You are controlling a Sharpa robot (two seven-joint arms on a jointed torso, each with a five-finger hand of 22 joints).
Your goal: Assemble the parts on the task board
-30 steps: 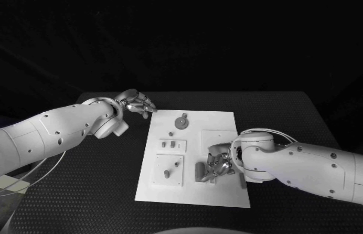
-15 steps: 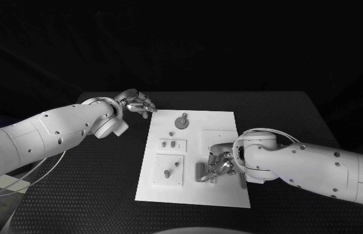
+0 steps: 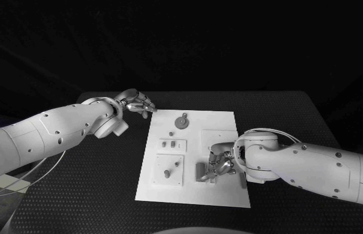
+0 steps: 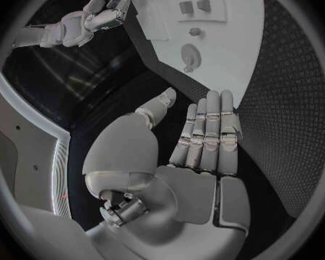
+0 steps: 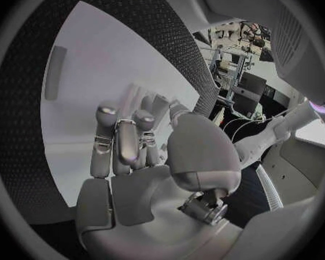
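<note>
Black table (image 3: pixel 302 113): right hand (image 3: pixel 219 166) fingers a part (image 3: pixel 203 172) on task board (image 3: pixel 215 121).

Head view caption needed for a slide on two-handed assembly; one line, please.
Right hand works with its fingers down on the white task board near its right edge, while the left hand hovers beside the board's far left corner.

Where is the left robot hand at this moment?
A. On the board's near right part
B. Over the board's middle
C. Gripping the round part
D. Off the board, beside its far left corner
D: the left robot hand hangs above black table beside the board's far left corner, holding nothing.
</note>
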